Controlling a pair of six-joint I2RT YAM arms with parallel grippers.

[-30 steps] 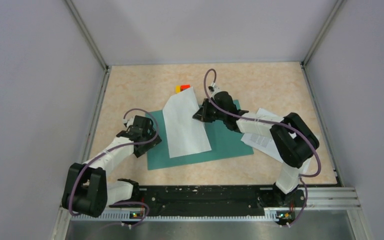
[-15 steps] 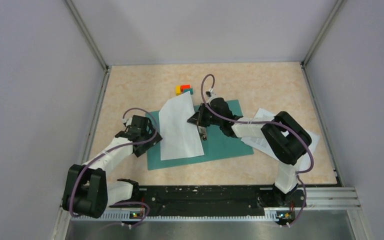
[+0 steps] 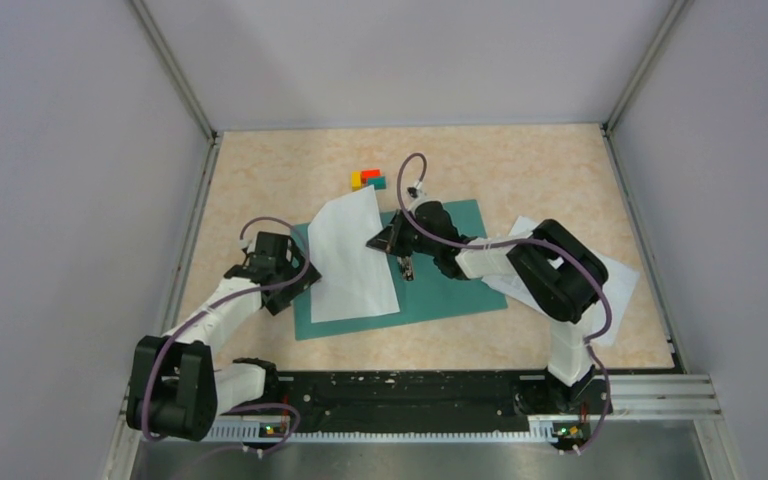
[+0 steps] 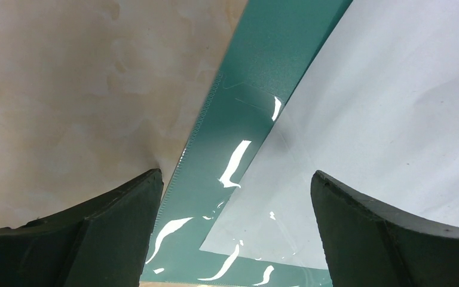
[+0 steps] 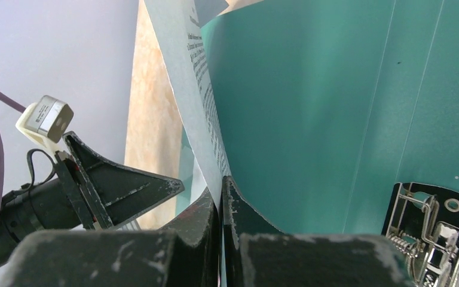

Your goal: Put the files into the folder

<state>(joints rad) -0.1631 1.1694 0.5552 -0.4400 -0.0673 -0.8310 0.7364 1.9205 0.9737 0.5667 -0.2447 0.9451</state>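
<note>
The teal-green folder (image 3: 450, 280) lies open on the table. A white sheet (image 3: 350, 258) stands tilted over its left half, printed side facing right. My right gripper (image 3: 382, 240) is shut on this sheet's right edge; in the right wrist view the sheet (image 5: 198, 89) runs up from between the closed jaws, with the folder (image 5: 311, 107) behind and its metal clip (image 5: 433, 230) at lower right. My left gripper (image 3: 295, 283) is open over the folder's left edge; in the left wrist view the folder (image 4: 239, 143) and the sheet (image 4: 382, 119) lie between its fingers. More white sheets (image 3: 610, 275) lie at the right.
Small red, yellow and teal blocks (image 3: 368, 180) sit behind the folder. Metal rails run along the left and right sides of the table, with grey walls around. The arms' base rail (image 3: 410, 395) lines the near edge.
My right gripper has carried the sheet leftward and lowered it over the folder's left half, uncovering the small blocks. My left gripper has shifted slightly left.
</note>
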